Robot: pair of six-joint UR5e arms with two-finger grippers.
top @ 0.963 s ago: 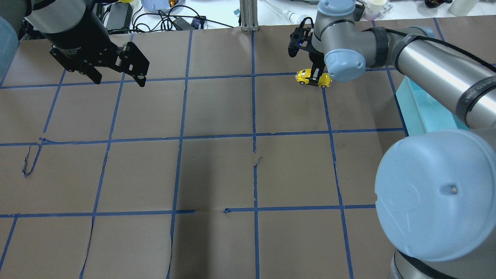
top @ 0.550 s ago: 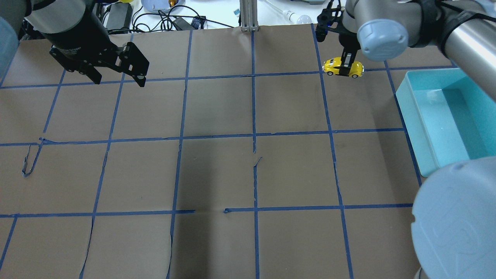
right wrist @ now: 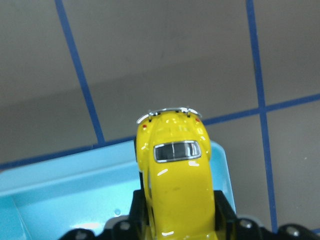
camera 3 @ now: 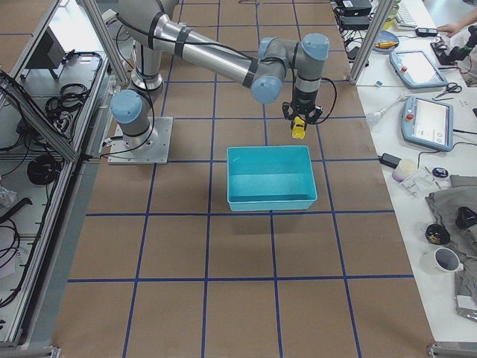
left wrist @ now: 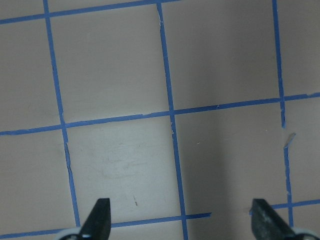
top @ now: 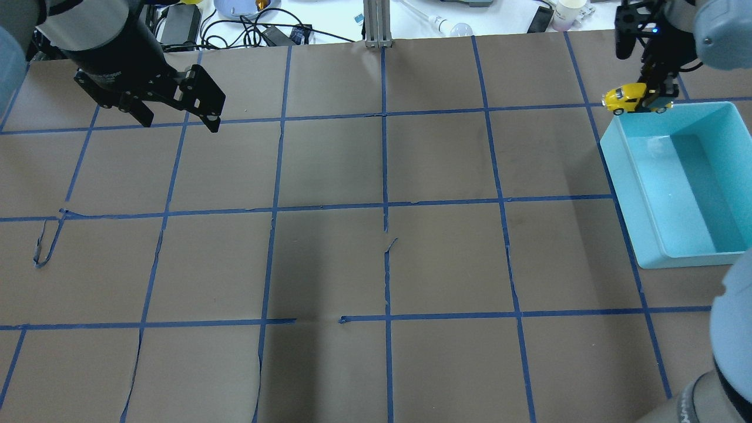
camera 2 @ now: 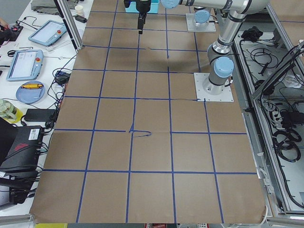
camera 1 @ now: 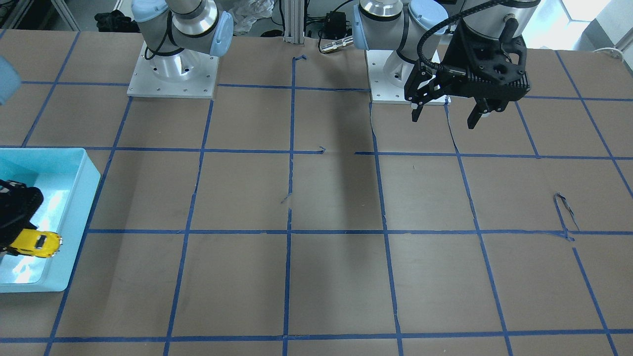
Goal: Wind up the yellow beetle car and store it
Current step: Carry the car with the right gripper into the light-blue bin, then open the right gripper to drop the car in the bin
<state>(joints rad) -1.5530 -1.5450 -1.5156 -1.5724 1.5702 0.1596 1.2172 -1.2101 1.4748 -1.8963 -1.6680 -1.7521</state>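
**Beetle reaches the bin, release not yet made**

Front-facing view: the yellow beetle car point(camera 1: 38, 243) hangs over the near end of the teal bin point(camera 1: 81, 212), pinched across its body by the right gripper point(camera 1: 22, 236). The left gripper point(camera 1: 447, 116) hovers by its base, spread wide and carrying nothing.

Overhead: here's the change. A second ago the car was out over the table point(top: 376, 258), near the middle of its far side. Now it has swung right and sits level with the bin's far-left corner, clear of the surface. The left arm hasn't budged.

Left-side view: the bin shows at the table's far end, but no car can be made out here.

Right-side view: the car dangles just at the bin's far rim, off the table.

Left wrist camera: two fingertips well apart, only bare taped paper between them.

Right wrist camera: the jaws are pressed on the car's flanks. One end pokes past the bin's corner, and the rest is over the teal floor.

My read: this is the storing leg, nearly done. Whether the spring got wound, I cannot tell. Next comes a small shift inward, then letting go; dropped here, the car could clip the rim.
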